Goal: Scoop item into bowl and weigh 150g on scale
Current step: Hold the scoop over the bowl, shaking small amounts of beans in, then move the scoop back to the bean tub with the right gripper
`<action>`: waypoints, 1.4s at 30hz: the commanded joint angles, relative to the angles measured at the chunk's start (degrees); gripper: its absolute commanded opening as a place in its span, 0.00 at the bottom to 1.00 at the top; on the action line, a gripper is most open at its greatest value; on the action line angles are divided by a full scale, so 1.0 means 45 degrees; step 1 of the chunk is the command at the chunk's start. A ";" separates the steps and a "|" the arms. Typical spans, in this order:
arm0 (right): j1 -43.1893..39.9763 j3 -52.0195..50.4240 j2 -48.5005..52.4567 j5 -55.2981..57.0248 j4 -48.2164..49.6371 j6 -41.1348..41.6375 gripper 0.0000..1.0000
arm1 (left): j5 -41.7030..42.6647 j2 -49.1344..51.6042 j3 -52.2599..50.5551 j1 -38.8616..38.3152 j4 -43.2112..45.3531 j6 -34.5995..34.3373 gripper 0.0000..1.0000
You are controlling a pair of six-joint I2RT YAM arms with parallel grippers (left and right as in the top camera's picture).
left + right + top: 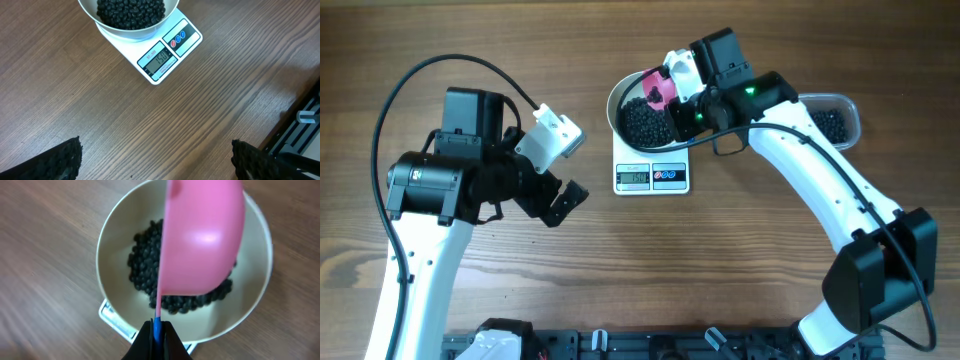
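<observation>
Beads (145,265), small and black, heap in the bottom of your white bowl (112,245), which sits on the scale (165,55) (its display looks to read 150). More of them lie in the clear tub (853,118), to the right of the bowl. Your right gripper (156,335) is clenched on the handle of the pink scoop (200,235), tipped over the bowl. Your left gripper (157,160) hangs with jaws spread wide over the wooden table (100,110), well left of the scale.
</observation>
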 commanded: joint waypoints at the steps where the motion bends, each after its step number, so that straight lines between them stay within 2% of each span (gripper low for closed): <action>1: 0.0117 0.0121 0.0340 0.0340 0.0107 0.0301 0.04 | 0.0015 -0.0102 -0.0039 0.0058 -0.0005 0.0238 1.00; 2: 0.0112 0.0121 0.0335 0.0865 -0.0063 -0.0481 0.04 | 0.0010 -0.0102 -0.0039 0.0058 -0.0005 0.0233 1.00; 3: 0.0165 0.0107 0.0389 -0.0797 0.0092 0.0874 0.04 | 0.0010 -0.0102 -0.0039 0.0058 -0.0005 0.0238 1.00; 4: 0.0204 0.0112 0.0418 -0.0680 -0.0228 -0.1054 0.04 | 0.0010 -0.0102 -0.0039 0.0058 -0.0005 0.0233 1.00; 5: 0.0204 0.0112 0.0408 0.0165 -0.0092 -0.0340 0.04 | 0.0010 -0.0102 -0.0039 0.0058 -0.0005 0.0238 1.00; 6: 0.0209 0.0107 0.0442 -0.0160 0.0097 0.0534 0.04 | 0.0010 -0.0102 -0.0039 0.0058 -0.0005 0.0233 1.00; 7: 0.0204 0.0112 0.0398 0.1477 -0.0447 -0.1253 0.04 | 0.0010 -0.0102 -0.0039 0.0058 -0.0005 0.0238 1.00; 8: 0.0204 0.0112 0.0398 0.1579 -0.0350 0.0291 0.04 | 0.0010 -0.0102 -0.0039 0.0058 -0.0005 0.0233 1.00; 9: 0.0209 0.0112 0.0408 0.0709 -0.0656 -0.1316 0.04 | 0.0010 -0.0102 -0.0039 0.0058 -0.0005 0.0238 1.00; 10: 0.0204 0.0112 0.0403 0.1880 -0.0622 -0.1064 0.04 | 0.0010 -0.0102 -0.0039 0.0058 -0.0005 0.0238 1.00; 11: 0.0204 0.0107 0.0408 0.0879 -0.0204 0.0384 0.04 | 0.0010 -0.0107 -0.0039 0.0058 -0.0005 0.0233 1.00; 12: 0.0209 0.0112 0.0408 0.0141 -0.0228 -0.0729 0.04 | 0.0010 -0.0102 -0.0039 0.0058 -0.0005 0.0238 1.00; 13: 0.0204 0.0112 0.0384 0.0126 -0.0185 -0.1030 0.04 | 0.0010 -0.0102 -0.0039 0.0058 -0.0005 0.0233 1.00; 14: 0.0165 0.0112 0.0384 -0.0238 0.0019 -0.0243 0.04 | 0.0010 -0.0102 -0.0039 0.0058 -0.0005 0.0233 1.00; 18: -0.0024 0.0112 0.0384 -0.2895 0.0185 -0.0015 0.04 | 0.0010 -0.0102 -0.0039 0.0058 -0.0005 0.0233 1.00; 23: -0.0627 0.0112 0.0384 -0.5231 0.0597 0.1341 0.04 | 0.0010 -0.0102 -0.0039 0.0058 -0.0005 0.0233 1.00; 27: -0.1953 0.0112 0.0355 -0.7184 0.1195 0.2021 0.04 | 0.0010 -0.0102 -0.0039 0.0058 -0.0005 0.0233 1.00; 29: -0.2608 0.0112 0.0287 -0.7257 0.1195 0.2545 0.04 | 0.0010 -0.0102 -0.0039 0.0058 -0.0005 0.0233 1.00; 37: -0.4420 0.0112 0.0257 -0.6761 0.1010 0.2521 0.04 | 0.0010 -0.0102 -0.0039 0.0058 -0.0005 0.0233 1.00; 39: -0.5790 0.0112 0.0209 -0.6484 -0.0461 0.2200 0.04 | 0.0010 -0.0102 -0.0039 0.0058 -0.0005 0.0233 1.00; 42: -0.7825 0.0112 0.0029 -0.4133 -0.3298 0.1375 0.04 | 0.0010 -0.0102 -0.0039 0.0058 -0.0005 0.0238 1.00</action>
